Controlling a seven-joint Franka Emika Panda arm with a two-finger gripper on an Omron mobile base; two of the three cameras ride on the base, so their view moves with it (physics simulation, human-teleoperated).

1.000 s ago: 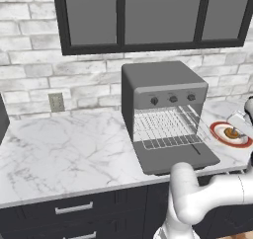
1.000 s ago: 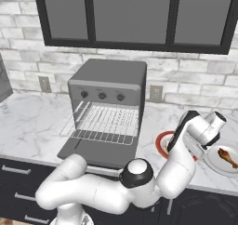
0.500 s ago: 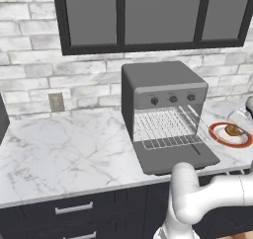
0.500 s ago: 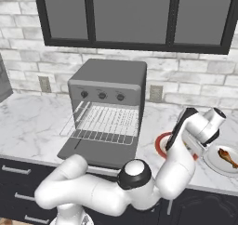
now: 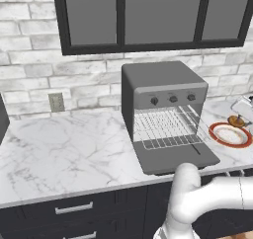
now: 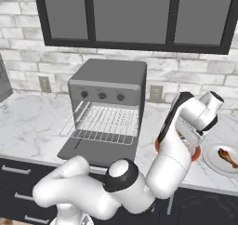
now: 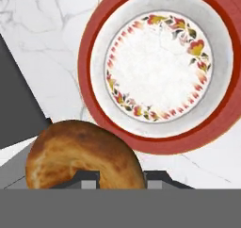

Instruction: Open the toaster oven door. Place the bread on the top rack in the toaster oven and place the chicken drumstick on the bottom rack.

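The toaster oven (image 5: 160, 85) stands on the counter with its door (image 5: 173, 159) folded down flat. Inside, the top rack (image 5: 163, 115) and the bottom rack (image 5: 165, 140) show as wire grids. My gripper (image 7: 120, 177) is shut on the bread (image 7: 80, 151), a golden-brown roll held a little above an empty red-rimmed plate (image 7: 87, 81). In the left base view the bread (image 5: 236, 120) hangs over that plate (image 5: 230, 134), right of the oven. The chicken drumstick (image 6: 228, 155) lies on a white plate (image 6: 211, 161) further right.
A wide stretch of marble counter (image 5: 64, 144) lies left of the oven, with a wall outlet (image 5: 57, 102) behind it. Dark window frames (image 5: 148, 16) sit above the oven. Drawers (image 5: 74, 208) run below the counter edge.
The bread has risen off the red-rimmed plate, held in my gripper. The oven and its door have not moved.
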